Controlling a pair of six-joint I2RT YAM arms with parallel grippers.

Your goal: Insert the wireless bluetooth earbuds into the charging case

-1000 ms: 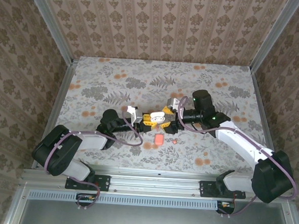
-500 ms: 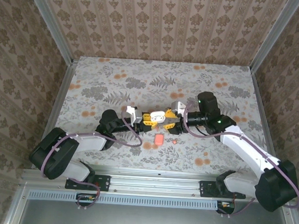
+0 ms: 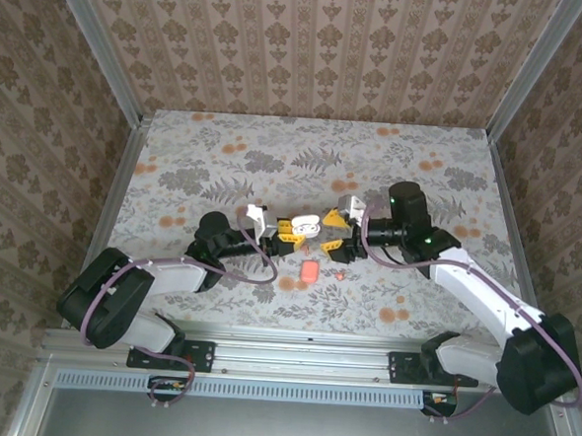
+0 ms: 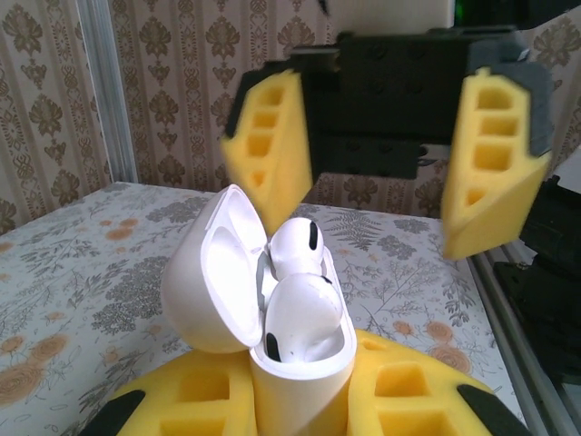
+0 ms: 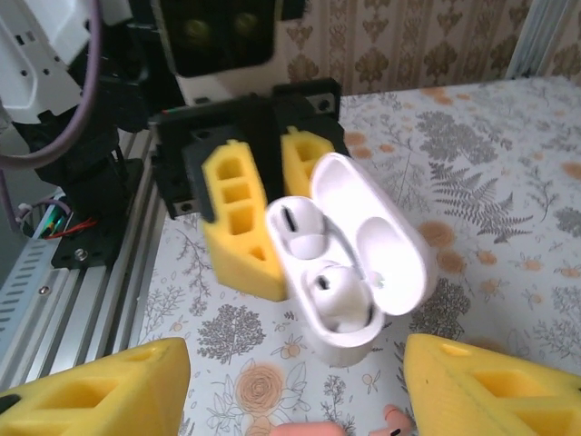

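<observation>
A white charging case (image 4: 295, 391) stands upright with its lid (image 4: 209, 272) swung open, and my left gripper (image 4: 300, 404) is shut on its lower body between yellow pads. Two white earbuds (image 4: 304, 313) sit in its wells, also seen from the right wrist as white earbuds (image 5: 338, 291) in the case (image 5: 349, 336). My right gripper (image 5: 295, 368) is open, its yellow fingers (image 5: 100, 391) spread wide just short of the case with nothing between them. From above, the case (image 3: 308, 222) lies between the left gripper (image 3: 292, 228) and the right gripper (image 3: 332, 232).
A coral-red case (image 3: 309, 270) lies on the floral table nearer the arms, with a small coral earbud (image 3: 339, 276) just right of it; both peek in at the bottom of the right wrist view, the case (image 5: 309, 429) and the bud (image 5: 397, 418). Metal rails border the table.
My right arm has drawn back a little to the right, away from the white case. The left gripper still holds the case in the same spot.
</observation>
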